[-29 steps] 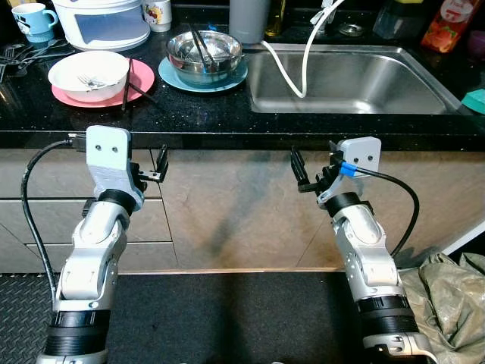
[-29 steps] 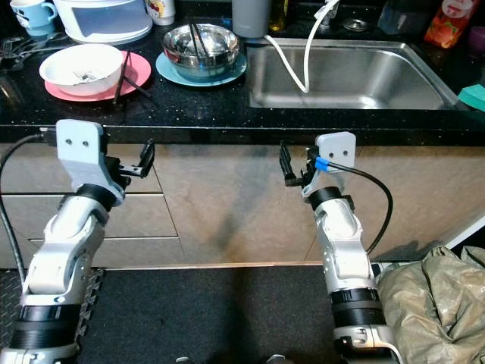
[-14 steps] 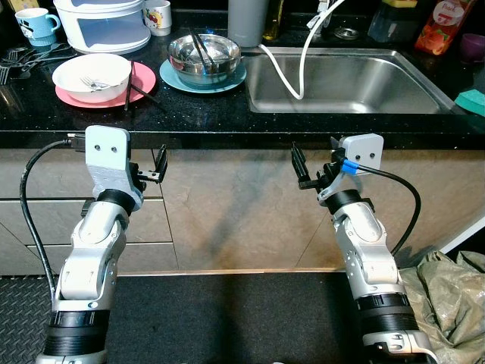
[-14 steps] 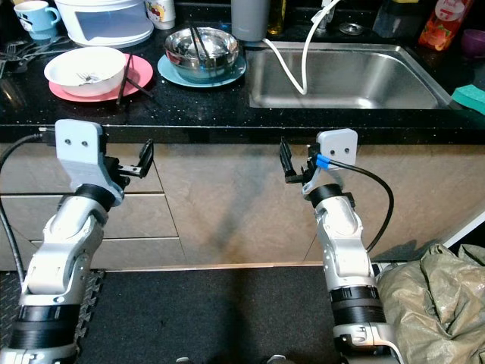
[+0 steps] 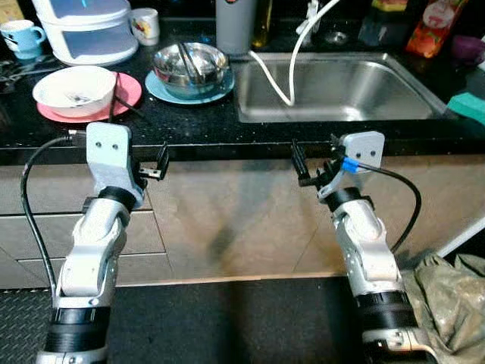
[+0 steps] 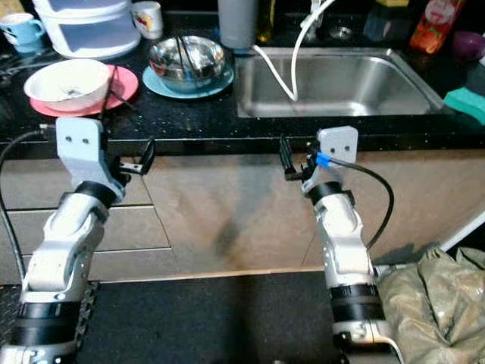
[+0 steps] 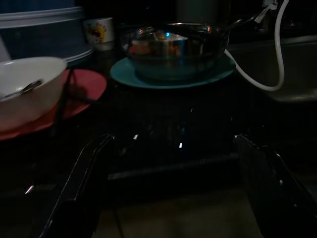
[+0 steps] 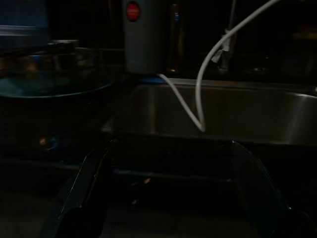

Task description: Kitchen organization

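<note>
while both hover in front of the counter edge (image 5: 227, 140), left end effector (image 5: 161, 164) and right end effector (image 5: 300, 167) are spread apart (holding nothing).

White bowl (image 5: 74, 86) on pink plate (image 5: 121, 95); steel bowl (image 5: 189, 64) on blue plate (image 5: 159, 89).

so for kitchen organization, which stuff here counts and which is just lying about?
Job things:
- white bowl on pink plate
- steel bowl on blue plate
- blue mug
- white mug
- sink
- left gripper and right gripper, both open, empty, in front of the counter edge

Lying about:
- white hose
- crumpled bag on the floor
- green sponge
</note>
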Tool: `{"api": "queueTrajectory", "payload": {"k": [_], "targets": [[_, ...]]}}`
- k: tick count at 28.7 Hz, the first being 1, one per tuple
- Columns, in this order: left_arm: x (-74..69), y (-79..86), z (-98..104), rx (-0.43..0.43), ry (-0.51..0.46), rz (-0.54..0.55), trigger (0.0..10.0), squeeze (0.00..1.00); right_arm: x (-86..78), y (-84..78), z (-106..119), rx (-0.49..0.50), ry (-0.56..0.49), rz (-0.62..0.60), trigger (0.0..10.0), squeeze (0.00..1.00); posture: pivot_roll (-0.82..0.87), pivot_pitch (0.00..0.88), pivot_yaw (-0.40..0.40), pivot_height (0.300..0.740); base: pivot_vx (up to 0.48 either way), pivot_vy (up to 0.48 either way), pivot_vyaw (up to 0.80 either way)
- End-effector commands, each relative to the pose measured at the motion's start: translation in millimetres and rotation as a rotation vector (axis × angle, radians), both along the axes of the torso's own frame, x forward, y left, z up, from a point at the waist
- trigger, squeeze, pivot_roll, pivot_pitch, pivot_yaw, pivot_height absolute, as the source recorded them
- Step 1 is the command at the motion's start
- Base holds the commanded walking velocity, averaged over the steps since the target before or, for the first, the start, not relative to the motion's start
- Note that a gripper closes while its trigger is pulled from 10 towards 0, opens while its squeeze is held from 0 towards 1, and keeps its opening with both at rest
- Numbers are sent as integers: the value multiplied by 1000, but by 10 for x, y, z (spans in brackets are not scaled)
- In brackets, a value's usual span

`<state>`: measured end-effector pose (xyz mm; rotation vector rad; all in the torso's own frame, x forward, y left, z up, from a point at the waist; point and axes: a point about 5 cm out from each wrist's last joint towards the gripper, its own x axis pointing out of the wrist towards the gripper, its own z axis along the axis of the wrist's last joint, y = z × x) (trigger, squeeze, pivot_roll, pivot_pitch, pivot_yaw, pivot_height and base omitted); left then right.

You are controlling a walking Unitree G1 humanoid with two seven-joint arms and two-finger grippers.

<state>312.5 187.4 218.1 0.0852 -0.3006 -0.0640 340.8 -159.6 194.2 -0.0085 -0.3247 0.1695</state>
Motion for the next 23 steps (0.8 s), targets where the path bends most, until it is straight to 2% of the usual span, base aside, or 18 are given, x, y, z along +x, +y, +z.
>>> {"api": "queueTrajectory", "payload": {"k": [1,23], "targets": [[-2,-3,6,16,-6,-7,10000,0,8,-14,-14,13,0,-6,10000,0,24,66,-35,740,352,0,0],[6,-7,14,18,-6,-15,10000,0,9,-25,-24,13,1,-9,10000,0,24,73,-34,740,353,0,0]]}}
